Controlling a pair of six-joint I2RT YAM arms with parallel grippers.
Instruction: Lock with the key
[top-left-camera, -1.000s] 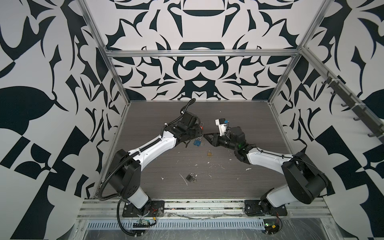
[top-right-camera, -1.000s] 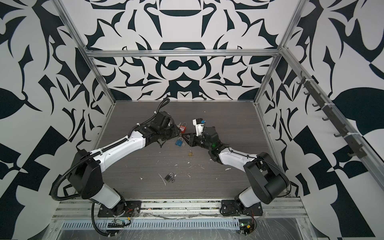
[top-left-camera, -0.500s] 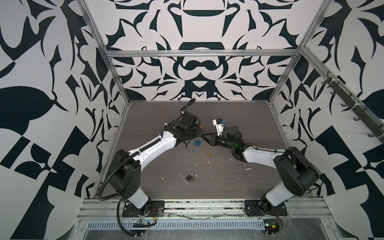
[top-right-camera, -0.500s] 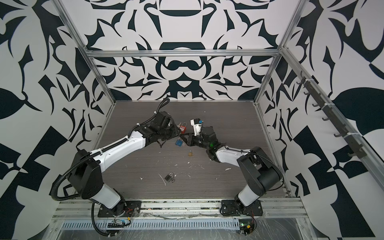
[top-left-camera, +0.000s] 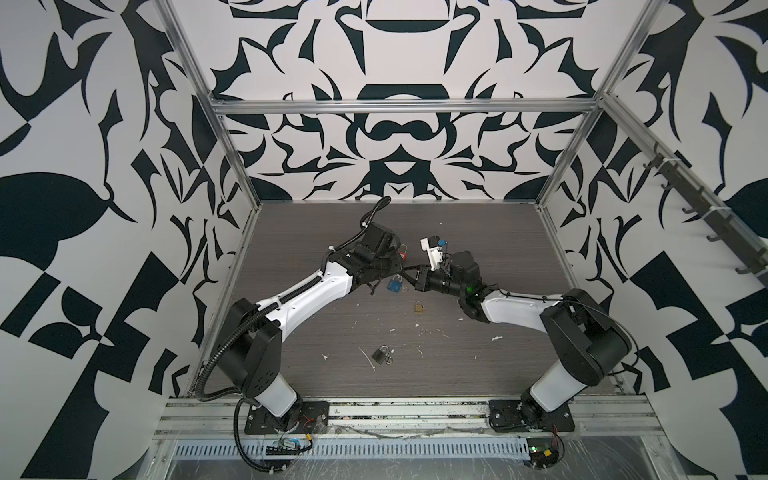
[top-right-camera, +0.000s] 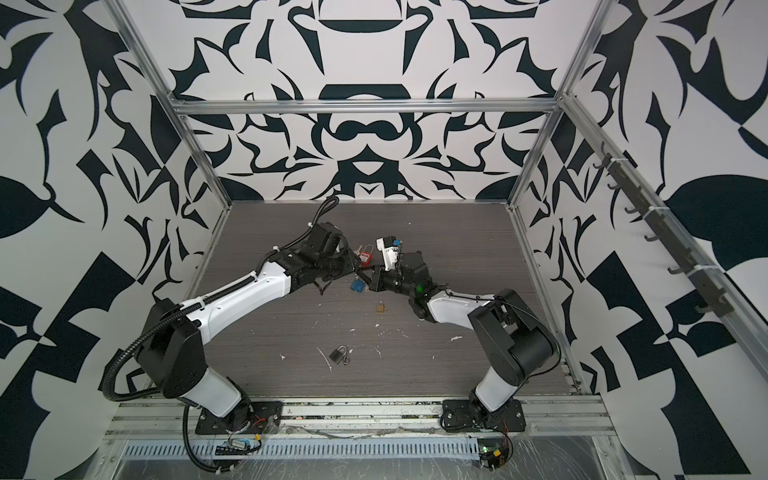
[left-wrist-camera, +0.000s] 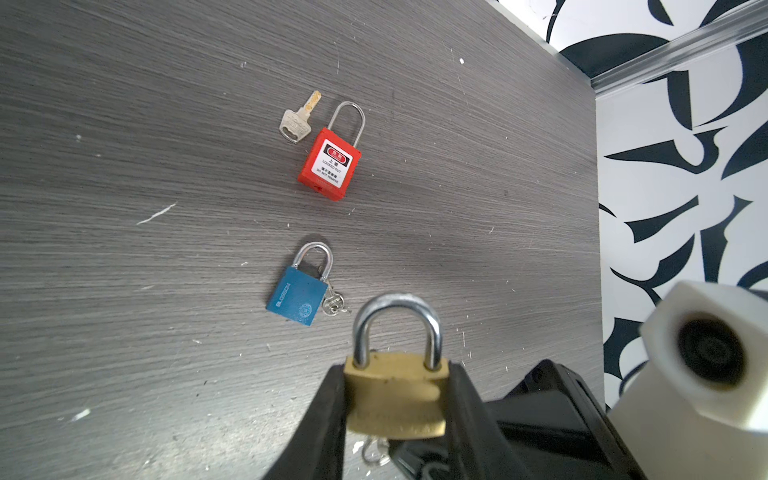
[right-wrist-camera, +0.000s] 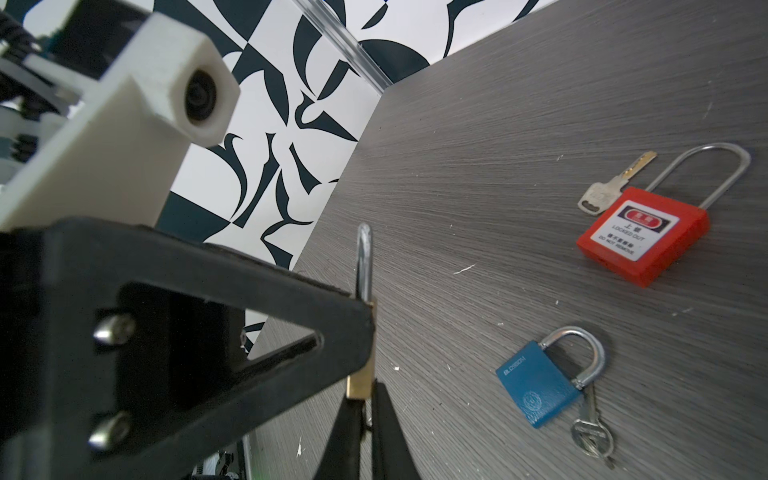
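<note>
brass padlock (left-wrist-camera: 397, 399), blue padlock (left-wrist-camera: 297, 301), red padlock (left-wrist-camera: 330, 166), grey woodgrain table (left-wrist-camera: 124, 166)

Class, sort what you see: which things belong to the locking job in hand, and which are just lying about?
In use: held brass padlock; left pincer gripping it; right pincer shut at its base.
Lying about: blue padlock with keys; red padlock; loose key; small brass padlock; grey padlock.

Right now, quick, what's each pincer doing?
Left pincer: closed on the brass padlock.
Right pincer: closed just under that padlock; what it pinches is hidden.
</note>
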